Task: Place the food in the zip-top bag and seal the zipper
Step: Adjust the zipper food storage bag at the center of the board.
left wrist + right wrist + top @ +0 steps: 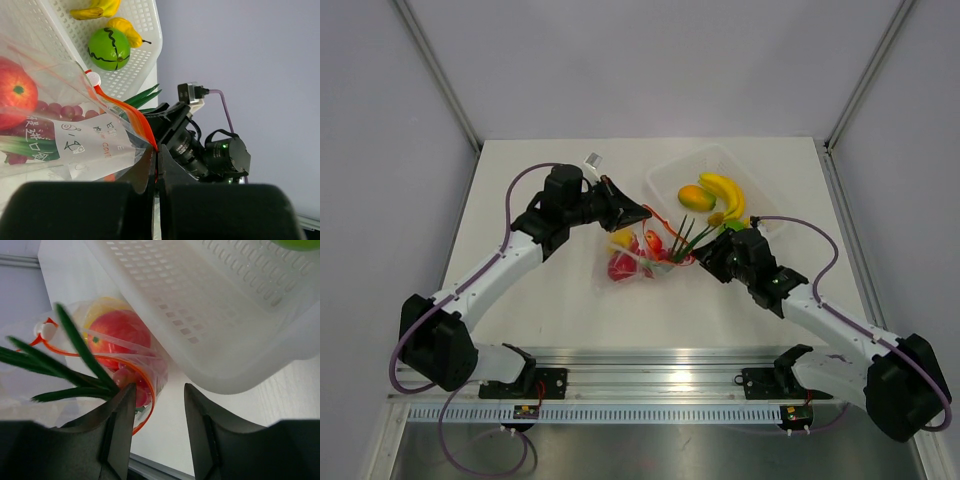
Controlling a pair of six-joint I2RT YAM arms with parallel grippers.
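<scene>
From above, the bag lies mid-table between the arms, beside the tray. Green stalks jut from its mouth, their length aimed at the right gripper, the nearer one. At the left wrist, the left gripper is pinched tight on the zipper. At the right wrist, the jaws stand apart, holding nothing; the stalks reach the left-hand finger.

The top camera looks down from high behind; both wrist cameras, close in, share the bag and tray.
</scene>
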